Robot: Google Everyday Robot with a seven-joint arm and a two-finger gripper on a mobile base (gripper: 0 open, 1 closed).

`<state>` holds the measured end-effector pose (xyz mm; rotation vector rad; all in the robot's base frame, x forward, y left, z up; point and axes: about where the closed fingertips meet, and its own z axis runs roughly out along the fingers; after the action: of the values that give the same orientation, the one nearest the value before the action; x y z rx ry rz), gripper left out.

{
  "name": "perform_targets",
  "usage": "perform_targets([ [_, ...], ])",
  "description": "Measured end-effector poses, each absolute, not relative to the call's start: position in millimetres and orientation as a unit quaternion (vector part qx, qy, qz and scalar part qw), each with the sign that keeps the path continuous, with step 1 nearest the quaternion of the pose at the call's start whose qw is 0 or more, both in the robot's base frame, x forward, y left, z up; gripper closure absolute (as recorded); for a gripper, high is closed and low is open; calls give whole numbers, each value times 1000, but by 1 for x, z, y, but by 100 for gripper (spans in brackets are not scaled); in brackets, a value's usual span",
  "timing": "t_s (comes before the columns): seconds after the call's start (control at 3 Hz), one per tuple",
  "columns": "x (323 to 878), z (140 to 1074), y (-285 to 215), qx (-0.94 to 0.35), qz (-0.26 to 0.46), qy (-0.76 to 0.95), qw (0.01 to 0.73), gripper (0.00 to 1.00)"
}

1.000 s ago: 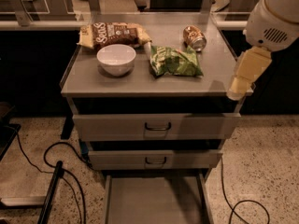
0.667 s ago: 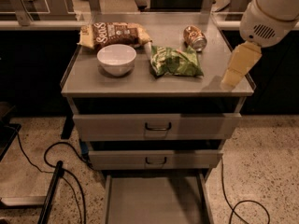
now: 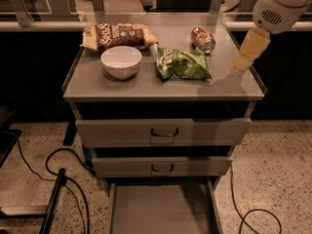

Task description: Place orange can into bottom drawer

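Note:
The orange can (image 3: 203, 38) lies on its side at the back right of the grey cabinet top (image 3: 146, 84), silver end facing the front. My gripper (image 3: 242, 64) hangs from the white arm at the top right, over the right edge of the cabinet top, to the right of and a little nearer than the can, apart from it. The bottom drawer (image 3: 161, 209) is pulled out at the bottom of the view, its flat grey floor bare.
A green snack bag (image 3: 183, 64) lies mid-top, left of the gripper. A white bowl (image 3: 121, 61) sits to its left. A brown chip bag (image 3: 118, 35) lies at the back left. Two upper drawers (image 3: 164, 131) are shut. Cables (image 3: 63, 172) run on the floor.
My gripper and arm have moved up and back over the cabinet's right edge, closer to the can. The objects have not moved.

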<state>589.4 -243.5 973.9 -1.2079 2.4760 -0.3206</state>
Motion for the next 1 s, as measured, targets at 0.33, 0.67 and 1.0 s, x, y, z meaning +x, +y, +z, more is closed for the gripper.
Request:
perform_targets([
  [0.33,591,975,-244,-426,-114,878,185,0],
  [0.67,599,963,-240,-414,-97,885,186,0],
  [1.0,625,956,-229,-379,-94,901,191,0],
])
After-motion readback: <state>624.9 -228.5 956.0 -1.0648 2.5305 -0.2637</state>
